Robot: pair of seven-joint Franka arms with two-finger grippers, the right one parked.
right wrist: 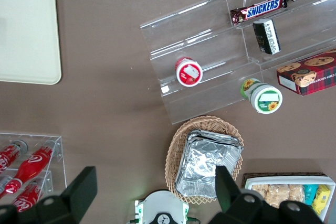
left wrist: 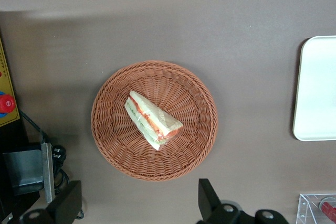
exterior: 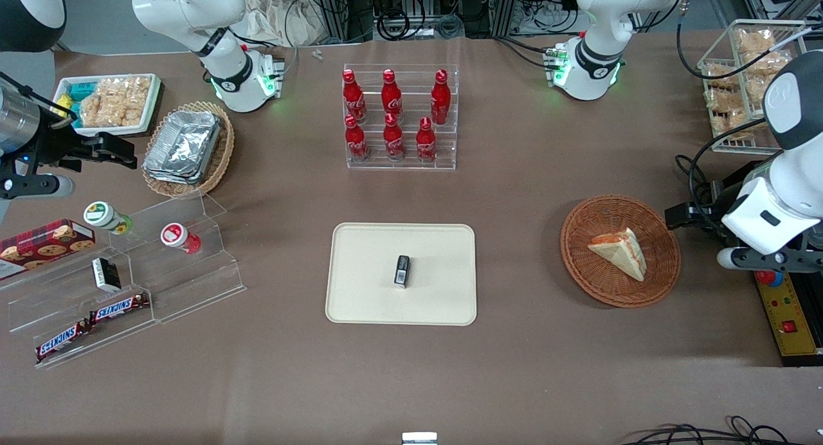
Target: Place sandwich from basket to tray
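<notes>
The sandwich (exterior: 620, 251) (left wrist: 152, 120), a pale wedge with red and green filling, lies in the round reddish-brown basket (exterior: 578, 265) (left wrist: 105, 129). The cream tray (exterior: 366, 297) (left wrist: 315, 103) lies flat near the table's middle, toward the parked arm's end from the basket. A small black packet (exterior: 402, 270) rests on it. My left gripper (exterior: 685, 217) (left wrist: 137, 203) hovers high above the basket's centre, toward the working arm's end of the table. It is open wide, with nothing between its fingers (left wrist: 207, 196).
A clear rack of red cola bottles (exterior: 400, 117) stands farther from the front camera than the tray. A yellow control box (exterior: 786, 319) and a wire basket of snacks (exterior: 739, 78) sit at the working arm's end. An acrylic snack stand (exterior: 128, 284) is at the parked arm's end.
</notes>
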